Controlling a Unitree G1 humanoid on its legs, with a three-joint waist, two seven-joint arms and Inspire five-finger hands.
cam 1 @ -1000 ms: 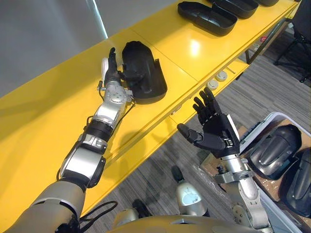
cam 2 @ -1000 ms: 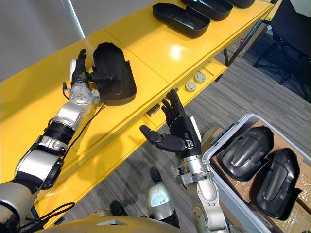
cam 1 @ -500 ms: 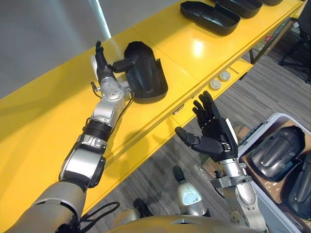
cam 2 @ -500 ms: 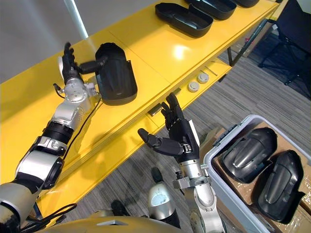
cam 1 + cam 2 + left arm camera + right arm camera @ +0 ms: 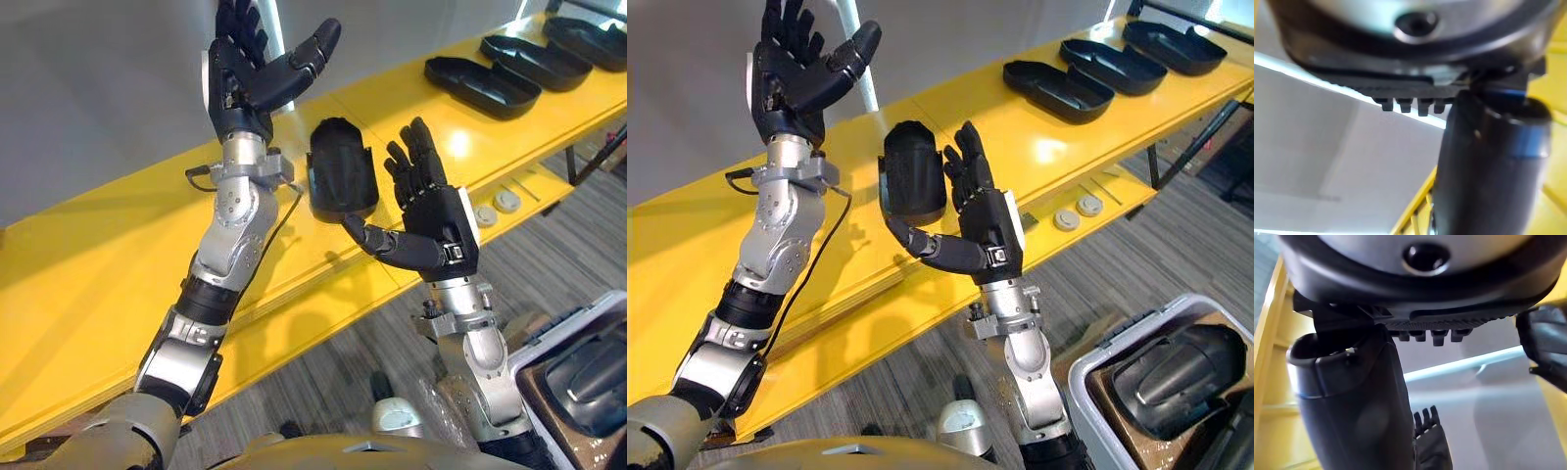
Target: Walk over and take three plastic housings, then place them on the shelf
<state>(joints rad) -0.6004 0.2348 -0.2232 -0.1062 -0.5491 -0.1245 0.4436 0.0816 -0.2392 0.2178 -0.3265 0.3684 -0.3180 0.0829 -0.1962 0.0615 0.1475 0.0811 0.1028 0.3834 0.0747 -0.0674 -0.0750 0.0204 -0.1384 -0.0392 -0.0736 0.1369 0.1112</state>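
L hand [image 5: 245, 83] has lifted off black oval plastic housing [image 5: 338, 176], fingers apart; R hand [image 5: 441, 220] empty, fingers apart too. Housing lies on yellow shelf [image 5: 98, 255]: this placement looks done.

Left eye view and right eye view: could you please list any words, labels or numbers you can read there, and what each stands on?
No text can be read.
small pale tag on the right hand, by its wrist: too small to read.
black oval plastic housing on the yellow shelf: no print visible.
round white discs on the shelf's lower ledge: no mark legible.
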